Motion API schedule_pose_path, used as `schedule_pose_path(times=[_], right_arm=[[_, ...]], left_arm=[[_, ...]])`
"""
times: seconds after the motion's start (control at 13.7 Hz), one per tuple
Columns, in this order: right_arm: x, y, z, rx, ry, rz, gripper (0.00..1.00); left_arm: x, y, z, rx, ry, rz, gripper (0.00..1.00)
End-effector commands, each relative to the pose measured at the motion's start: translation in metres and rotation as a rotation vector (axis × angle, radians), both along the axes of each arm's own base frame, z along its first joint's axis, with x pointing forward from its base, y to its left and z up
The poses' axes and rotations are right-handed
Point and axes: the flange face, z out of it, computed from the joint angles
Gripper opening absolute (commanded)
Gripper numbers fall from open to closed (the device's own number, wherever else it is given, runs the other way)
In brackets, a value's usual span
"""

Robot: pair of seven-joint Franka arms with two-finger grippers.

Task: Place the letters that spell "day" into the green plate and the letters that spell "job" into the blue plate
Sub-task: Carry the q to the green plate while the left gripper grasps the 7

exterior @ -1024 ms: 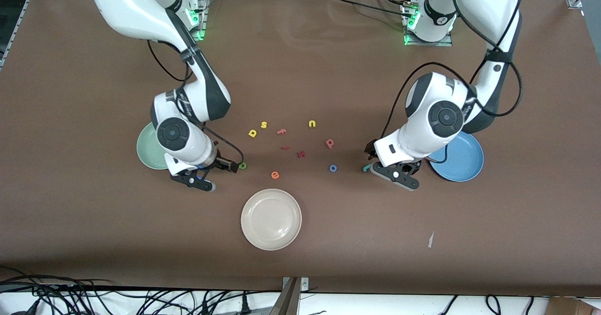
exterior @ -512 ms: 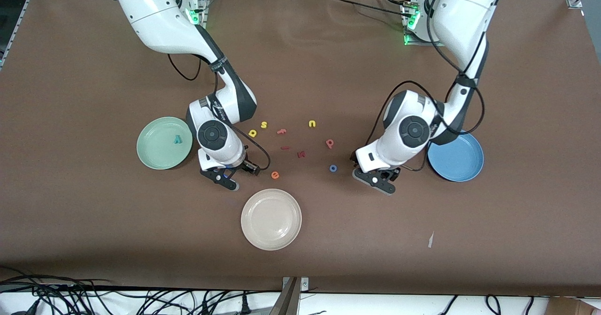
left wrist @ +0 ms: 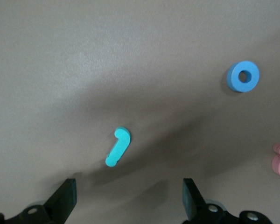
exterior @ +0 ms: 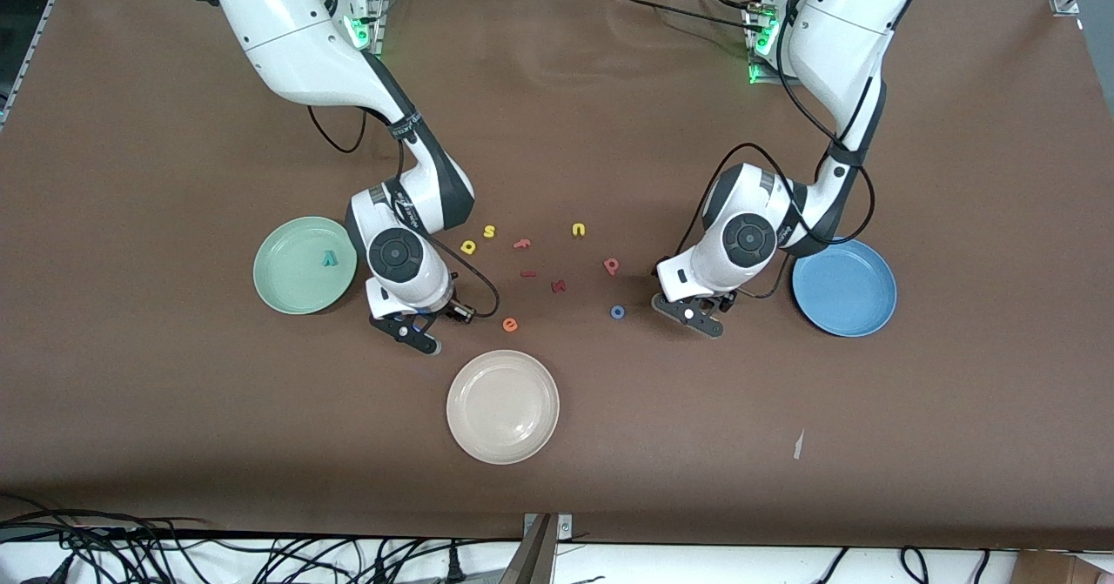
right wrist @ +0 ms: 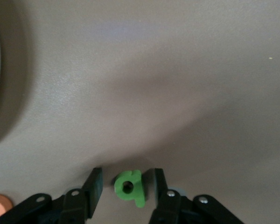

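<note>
The glossy cream-white plate (exterior: 502, 406) lies nearest the front camera. Farther back, the right gripper (right wrist: 127, 190) is low on the matte brown table (exterior: 174, 445), fingers a little apart around the green foam d (right wrist: 129, 185), whether touching I cannot tell. An orange e (exterior: 510, 325) lies beside it. The left gripper (left wrist: 129, 203) hangs spread wide over the teal hooked j (left wrist: 118, 146), the blue ring o (exterior: 617, 312) close by. The mint-green plate (exterior: 283, 284) holds a teal y (exterior: 328, 258); the blue plate (exterior: 843, 288) lies at the left arm's end. Farther still lie the yellow a (exterior: 469, 246) and pinkish b (exterior: 611, 265).
</note>
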Motion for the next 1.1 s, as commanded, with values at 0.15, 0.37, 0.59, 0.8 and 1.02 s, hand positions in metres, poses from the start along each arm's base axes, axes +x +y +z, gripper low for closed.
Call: schedule_pose_path(times=[0.15, 0.37, 0.59, 0.8, 1.02], right_arm=[[-0.003, 0.004, -0.002, -0.014, 0.003, 0.02, 0.24], [-0.005, 0.008, -0.001, -0.014, 0.004, 0.033, 0.12], [0.003, -0.005, 0.019, -0.022, 0.011, 0.094, 0.12], [0.013, -0.041, 0.056, -0.059, 0.063, 0.227, 0.12], [0.005, -0.097, 0.097, -0.091, 0.163, 0.362, 0.13]], left_arm=[[-0.001, 0.0, 0.012, 0.055, -0.079, -0.113, 0.99], [0.0, -0.001, 0.009, 0.071, -0.111, -0.149, 0.99], [-0.003, -0.005, -0.004, 0.075, -0.097, -0.157, 0.99], [0.003, -0.003, -0.014, 0.073, -0.122, -0.153, 0.98], [0.01, -0.015, -0.004, 0.072, -0.154, -0.167, 0.96]])
